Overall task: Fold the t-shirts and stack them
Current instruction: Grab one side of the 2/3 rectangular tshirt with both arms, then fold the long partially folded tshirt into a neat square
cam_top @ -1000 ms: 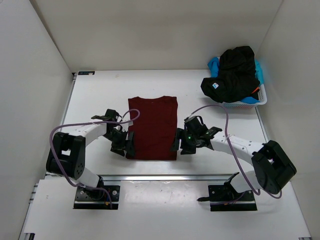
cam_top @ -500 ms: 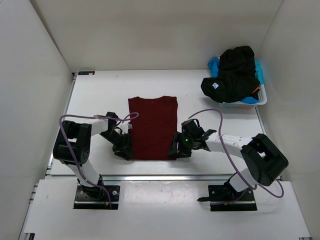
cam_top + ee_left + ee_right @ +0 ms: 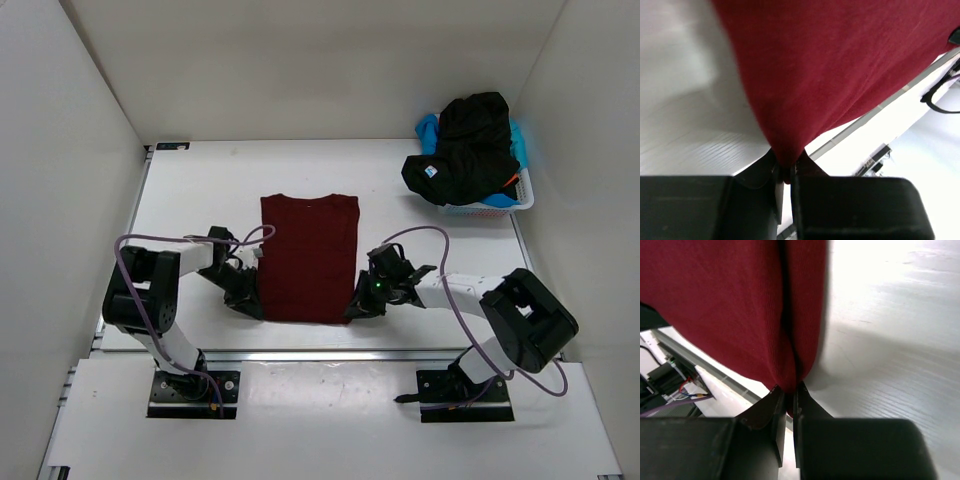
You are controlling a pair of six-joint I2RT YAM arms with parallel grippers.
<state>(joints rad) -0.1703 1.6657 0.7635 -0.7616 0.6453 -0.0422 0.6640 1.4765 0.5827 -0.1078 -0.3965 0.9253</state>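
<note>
Pinching the red shirt [image 3: 308, 255] by its near corners, left gripper [image 3: 784, 172] and right gripper [image 3: 788, 394] clamp cloth. Soft and light, it'll likely droop between them.

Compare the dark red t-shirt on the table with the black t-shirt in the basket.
The dark red t-shirt lies flat on the table; the black t-shirt is crumpled in the basket. The left gripper and right gripper pinch the dark red t-shirt's near corners; the black t-shirt is untouched. The dark red one looks plain; the black one shows a small white and blue patch.

Mostly buried under the black t-shirt [image 3: 470, 140]: white basket [image 3: 505, 208], light blue t-shirt [image 3: 428, 128], orange sliver [image 3: 513, 180] too small to identify. Cropped by both wrist views: dark red t-shirt [image 3: 840, 60], corners lost inside left gripper [image 3: 785, 172] and right gripper [image 3: 788, 400].
</note>
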